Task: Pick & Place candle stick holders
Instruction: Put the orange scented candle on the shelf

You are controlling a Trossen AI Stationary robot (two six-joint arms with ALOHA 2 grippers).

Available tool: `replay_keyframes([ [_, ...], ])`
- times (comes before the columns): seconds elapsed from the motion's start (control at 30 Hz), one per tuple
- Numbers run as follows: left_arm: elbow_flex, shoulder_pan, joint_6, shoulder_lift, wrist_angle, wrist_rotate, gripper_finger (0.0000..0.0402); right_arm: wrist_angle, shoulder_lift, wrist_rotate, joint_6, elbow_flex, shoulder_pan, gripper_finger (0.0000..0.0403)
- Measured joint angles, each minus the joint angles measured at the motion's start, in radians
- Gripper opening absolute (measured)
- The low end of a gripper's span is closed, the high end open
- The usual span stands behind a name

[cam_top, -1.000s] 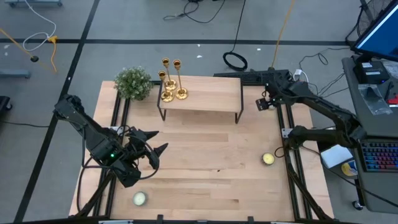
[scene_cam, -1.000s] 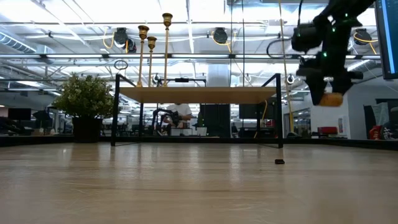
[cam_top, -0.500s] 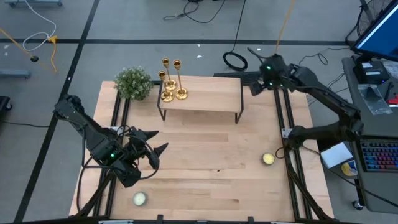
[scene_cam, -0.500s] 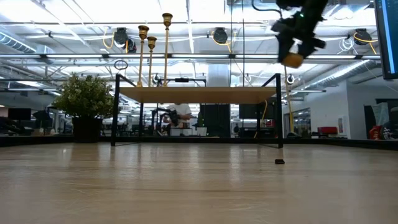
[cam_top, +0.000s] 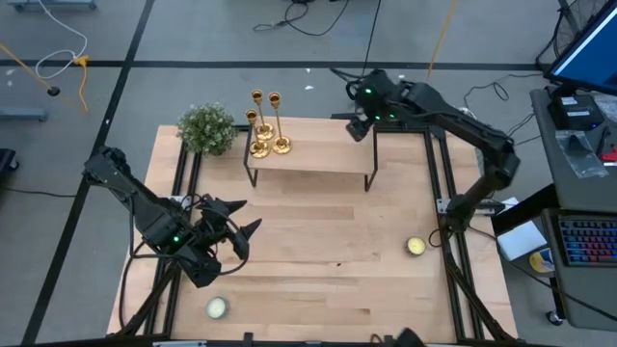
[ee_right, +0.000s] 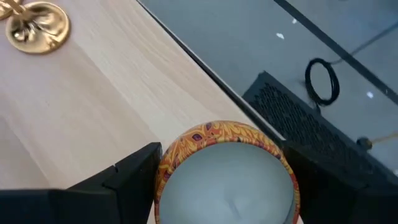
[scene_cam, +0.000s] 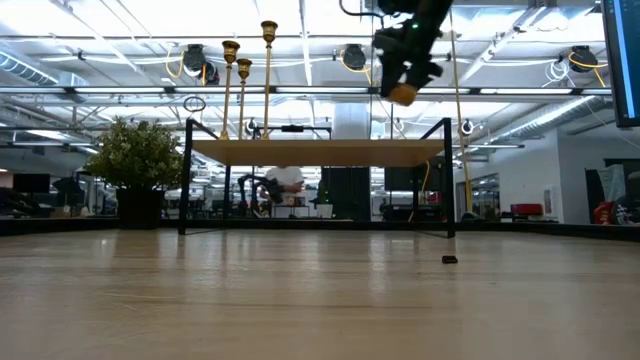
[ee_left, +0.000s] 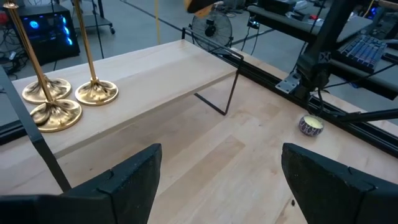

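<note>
Right claw (ee_right: 221, 186) grasping orange-patterned candle tin (ee_right: 227, 171) over raised shelf (cam_top: 318, 145) | left claw (ee_left: 217, 180) released, idle

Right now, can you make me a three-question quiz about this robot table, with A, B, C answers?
1. Where do the gold candlesticks stand?
A. on the small raised shelf
B. on the floor
C. beside the keyboard

2. How many gold candlesticks are there?
A. one
B. three
C. five

3. What is the right claw doing?
A. hanging empty
B. gripping the plant
C. holding a candle in an orange patterned tin

Answers: 1 A, their bases rest on the shelf. 2 B, three stems show. 3 C, the candle sits between its fingers.
</note>
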Motion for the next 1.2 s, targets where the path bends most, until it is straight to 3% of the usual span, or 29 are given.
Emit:
replay_keyframes([
  [0.23,0.0,0.0,0.0,0.0,0.0,0.001,0.0326,0.048,0.134,-0.105,-0.033,0.103,0.003,0.0291],
  [0.57,0.0,0.0,-0.014,0.0,0.0,0.002,0.0326,0.118,0.246,-0.161,-0.058,0.108,0.002,0.0291],
  [0.93,0.0,0.0,-0.028,0.0,0.0,0.002,0.0326,0.181,0.299,-0.262,-0.057,0.108,0.003,0.0291],
  [1.2,0.0,0.0,-0.028,0.0,0.0,0.001,0.0326,0.182,0.326,-0.259,-0.077,0.108,0.021,0.0296],
])
